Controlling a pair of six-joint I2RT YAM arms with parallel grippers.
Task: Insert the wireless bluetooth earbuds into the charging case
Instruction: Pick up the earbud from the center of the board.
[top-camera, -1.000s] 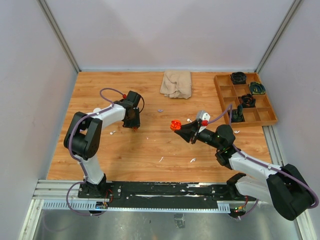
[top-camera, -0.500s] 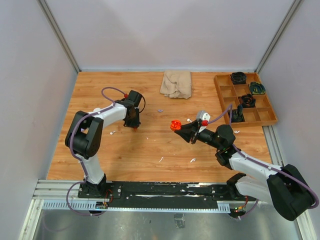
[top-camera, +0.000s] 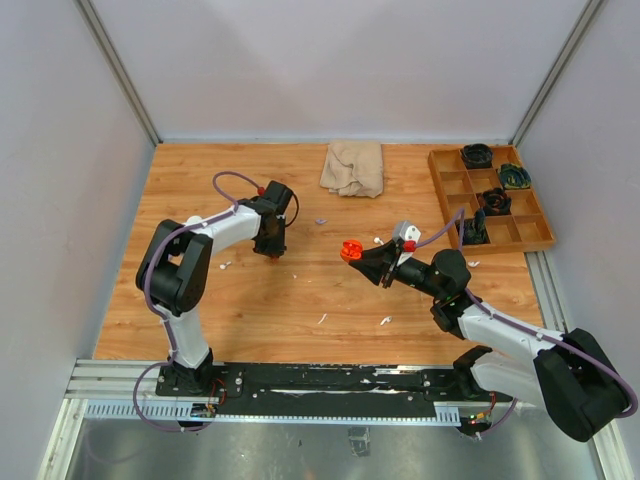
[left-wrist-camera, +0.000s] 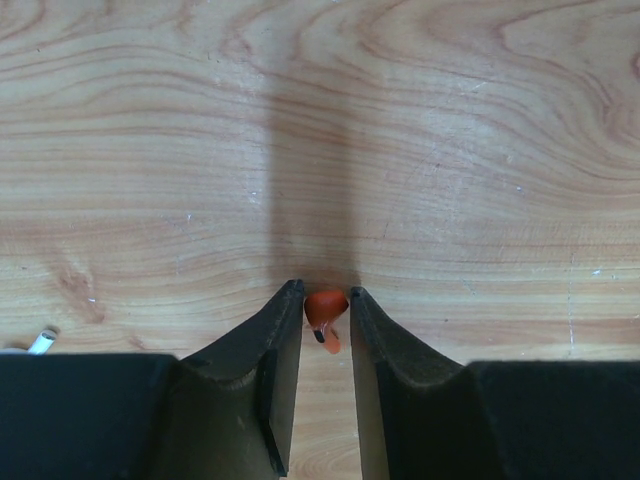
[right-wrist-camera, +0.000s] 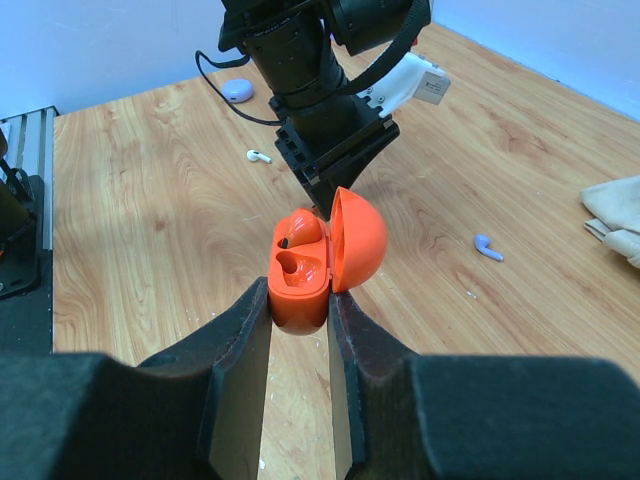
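Earbud (left-wrist-camera: 325, 306), orange, sits between left gripper's open tips; lift gently, stem down, toward open case (right-wrist-camera: 308, 268) clamped by right gripper (right-wrist-camera: 300, 296).

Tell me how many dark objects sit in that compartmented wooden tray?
4 dark objects, all in the compartmented wooden tray: one at its far edge, one by the right wall, one mid-tray, one near-left. Smaller ones could hide behind the dividers.

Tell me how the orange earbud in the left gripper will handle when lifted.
Probably slippery: the orange earbud is smooth, rounded plastic between the left gripper's open tips. Likely light and stiff; its free stem may let it twist.
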